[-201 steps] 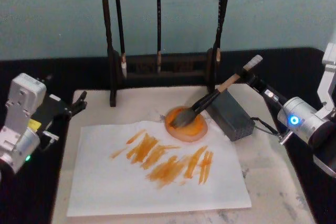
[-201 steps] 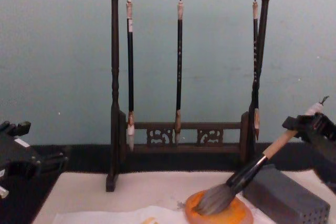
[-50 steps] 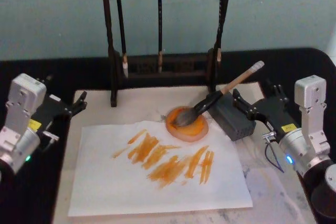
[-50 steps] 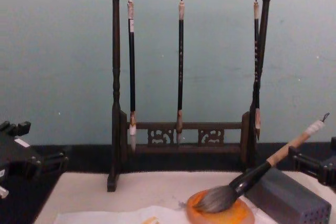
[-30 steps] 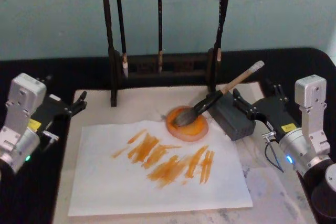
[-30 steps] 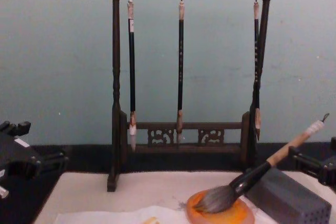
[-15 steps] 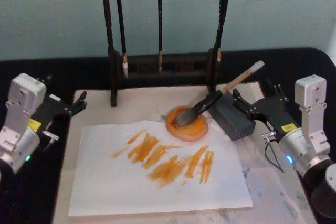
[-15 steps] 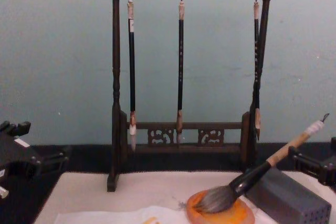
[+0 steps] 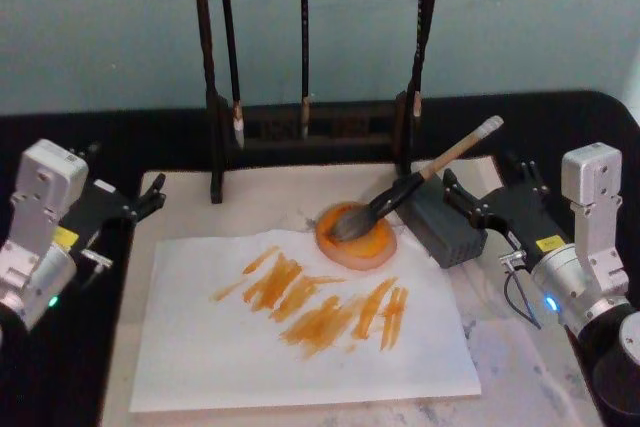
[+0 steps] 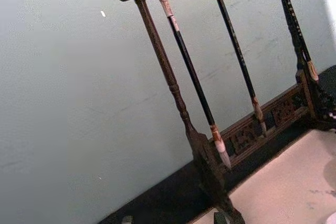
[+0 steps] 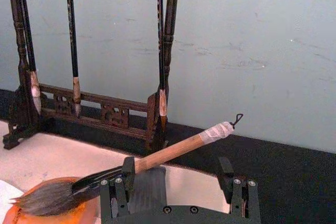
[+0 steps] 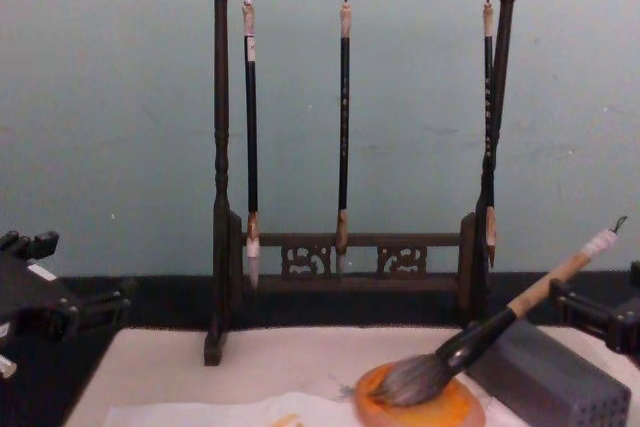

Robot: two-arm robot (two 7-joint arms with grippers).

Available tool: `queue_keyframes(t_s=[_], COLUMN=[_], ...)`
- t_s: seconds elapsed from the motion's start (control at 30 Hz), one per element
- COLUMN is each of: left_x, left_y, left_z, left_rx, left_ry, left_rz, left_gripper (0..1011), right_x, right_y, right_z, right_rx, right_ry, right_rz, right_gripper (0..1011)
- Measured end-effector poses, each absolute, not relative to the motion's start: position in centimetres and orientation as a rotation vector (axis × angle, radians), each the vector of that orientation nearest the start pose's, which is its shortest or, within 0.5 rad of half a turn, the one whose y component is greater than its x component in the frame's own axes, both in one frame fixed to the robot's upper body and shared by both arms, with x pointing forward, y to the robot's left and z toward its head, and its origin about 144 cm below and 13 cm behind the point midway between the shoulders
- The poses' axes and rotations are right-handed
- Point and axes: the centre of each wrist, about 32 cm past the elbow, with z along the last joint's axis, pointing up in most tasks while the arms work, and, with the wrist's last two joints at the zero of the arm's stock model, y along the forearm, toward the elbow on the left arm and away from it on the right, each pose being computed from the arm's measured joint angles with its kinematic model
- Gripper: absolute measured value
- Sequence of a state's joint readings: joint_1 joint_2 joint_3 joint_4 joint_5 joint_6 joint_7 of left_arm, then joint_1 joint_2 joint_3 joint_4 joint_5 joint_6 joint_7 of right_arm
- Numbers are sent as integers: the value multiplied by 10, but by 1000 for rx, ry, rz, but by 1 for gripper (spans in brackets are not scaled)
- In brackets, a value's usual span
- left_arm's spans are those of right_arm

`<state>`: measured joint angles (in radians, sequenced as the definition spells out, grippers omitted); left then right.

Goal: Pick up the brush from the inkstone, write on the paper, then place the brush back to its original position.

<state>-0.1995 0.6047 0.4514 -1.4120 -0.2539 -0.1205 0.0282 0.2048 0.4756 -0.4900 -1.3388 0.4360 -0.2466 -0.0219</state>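
**Brush back on the inkstone, right gripper clear of it**

I see the brush point(image 9: 415, 185) lying at centre right of the head view, bristles in the orange inkstone point(image 9: 356, 236), shaft propped on the grey block point(image 9: 441, 221). Since 6.7 s ago the right gripper point(image 9: 482, 199) has let go of the handle's end and pulled back to the right; its fingers stand spread, empty, just beside the block. Nothing has moved in the last second or so. The left gripper point(image 9: 148, 197) sits parked at the left edge, fingers apart. I count one paper point(image 9: 300, 332) with orange strokes, one inkstone, one block, and three thin brushes on the rack point(image 9: 310, 132).
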Motion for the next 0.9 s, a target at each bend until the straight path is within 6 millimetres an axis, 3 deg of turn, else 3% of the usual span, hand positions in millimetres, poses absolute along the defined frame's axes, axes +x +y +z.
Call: queue_keyframes(t_s=[0.9], left_x=[489], left_y=[310], left_z=[1140], left_rx=[305], left_ry=[-285], left_rz=[1248], left_gripper=[1001], right_x=[487], right_y=[-264], right_z=[1110], right_rx=[-44], right_ry=[-88], right_rz=[-1254], right_gripper=[1000])
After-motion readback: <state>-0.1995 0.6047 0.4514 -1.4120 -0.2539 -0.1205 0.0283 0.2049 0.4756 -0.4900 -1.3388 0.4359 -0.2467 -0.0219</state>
